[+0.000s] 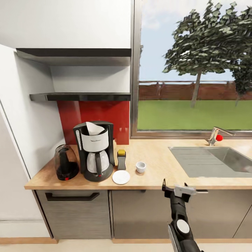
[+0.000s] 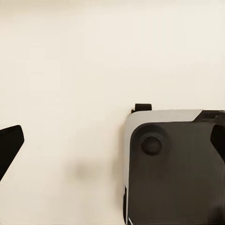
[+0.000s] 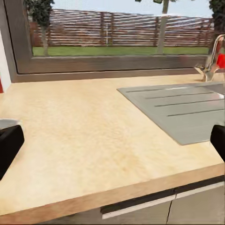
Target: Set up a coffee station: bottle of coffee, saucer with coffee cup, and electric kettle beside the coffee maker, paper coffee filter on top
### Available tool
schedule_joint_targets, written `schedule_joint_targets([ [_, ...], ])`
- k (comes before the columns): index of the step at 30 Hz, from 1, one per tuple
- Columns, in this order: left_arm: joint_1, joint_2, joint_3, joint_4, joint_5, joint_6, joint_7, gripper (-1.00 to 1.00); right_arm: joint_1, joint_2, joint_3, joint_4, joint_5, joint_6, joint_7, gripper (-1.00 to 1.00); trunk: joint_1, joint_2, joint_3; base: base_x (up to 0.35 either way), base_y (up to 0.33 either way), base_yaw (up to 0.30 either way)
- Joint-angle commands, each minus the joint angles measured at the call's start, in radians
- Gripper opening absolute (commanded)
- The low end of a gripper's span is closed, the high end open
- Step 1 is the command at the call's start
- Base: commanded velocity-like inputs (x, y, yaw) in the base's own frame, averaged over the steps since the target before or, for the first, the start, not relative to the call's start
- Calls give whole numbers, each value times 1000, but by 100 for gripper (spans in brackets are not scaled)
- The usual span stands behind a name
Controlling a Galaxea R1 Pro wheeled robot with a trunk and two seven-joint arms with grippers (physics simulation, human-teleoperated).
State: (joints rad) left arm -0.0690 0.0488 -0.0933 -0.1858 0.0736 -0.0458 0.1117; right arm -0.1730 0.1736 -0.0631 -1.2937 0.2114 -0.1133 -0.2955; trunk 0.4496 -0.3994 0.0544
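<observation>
While the right claw [image 1: 174,189] is hovering wide open and empty before the worktop [image 1: 164,164] edge, the coffee cup [image 1: 140,167] is sitting beside the saucer [image 1: 121,177], the bottle of coffee [image 1: 121,159] just behind, the paper coffee filter [image 1: 93,129] topping the coffee maker [image 1: 95,150], the electric kettle [image 1: 65,162] flanking it.

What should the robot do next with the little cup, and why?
Probably reach the right end effector toward the cup to lift it onto the saucer. The cup sits on the countertop beside the bare saucer, and the end effector looks open.
</observation>
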Motion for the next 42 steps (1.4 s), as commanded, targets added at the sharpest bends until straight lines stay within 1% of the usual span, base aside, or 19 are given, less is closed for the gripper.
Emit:
schedule_joint_targets([
  [1,0,1,-9,2,8,-3,4,100,-2,1,15,-25,8,72,-2,100,0,-1,0,0,0,0],
  [3,0,-2,-12,3,7,-3,4,100,-17,1,39,-54,8,189,-1,100,0,-1,0,0,0,0],
  [4,0,-5,-13,3,6,-3,3,100,-74,1,58,-65,7,274,-1,100,0,-1,0,0,0,0],
  [6,0,-6,-15,8,5,-2,3,100,-155,1,82,-63,8,353,-1,100,0,-1,0,0,0,0],
  [8,0,-4,-16,12,6,-2,3,100,-231,1,101,-49,8,464,-1,100,0,-1,0,0,0,0],
  [9,0,0,-16,14,6,-2,3,100,-328,1,113,-18,7,679,4,100,0,-1,0,0,0,0],
  [10,0,1,-16,15,5,-2,3,100,-398,1,116,15,7,838,8,100,0,-1,0,0,0,0],
  [12,0,1,-16,15,5,-2,4,100,-429,1,116,30,7,906,8,100,0,-1,0,0,0,0],
  [14,0,0,-15,16,6,-2,5,100,-441,1,116,28,6,961,8,100,0,-1,0,0,0,0],
  [16,0,1,-11,16,7,-2,5,100,-444,1,116,27,5,1001,10,100,0,-1,0,0,0,0],
  [17,0,1,-10,16,7,-2,5,100,-445,1,116,27,5,1009,11,100,0,-1,0,0,0,0],
  [19,0,3,-7,16,8,-2,5,100,-446,1,117,27,5,1032,37,100,0,-1,0,0,0,0],
  [21,1,3,-6,16,8,-2,5,100,-447,1,117,27,5,1037,80,100,0,-1,0,0,0,0],
  [24,1,3,-6,16,8,-2,5,100,-447,1,117,28,5,1040,120,100,0,-1,0,0,0,0],
  [26,1,3,-5,16,8,-2,5,100,-447,1,117,30,6,1041,135,100,0,-1,0,0,0,0],
  [32,1,3,-4,16,11,-2,5,100,-447,1,116,36,6,1041,144,100,0,-1,0,0,0,0],
  [42,1,0,-5,16,7,-2,5,100,-447,1,116,36,9,1043,145,100,0,-1,0,0,0,0],
])
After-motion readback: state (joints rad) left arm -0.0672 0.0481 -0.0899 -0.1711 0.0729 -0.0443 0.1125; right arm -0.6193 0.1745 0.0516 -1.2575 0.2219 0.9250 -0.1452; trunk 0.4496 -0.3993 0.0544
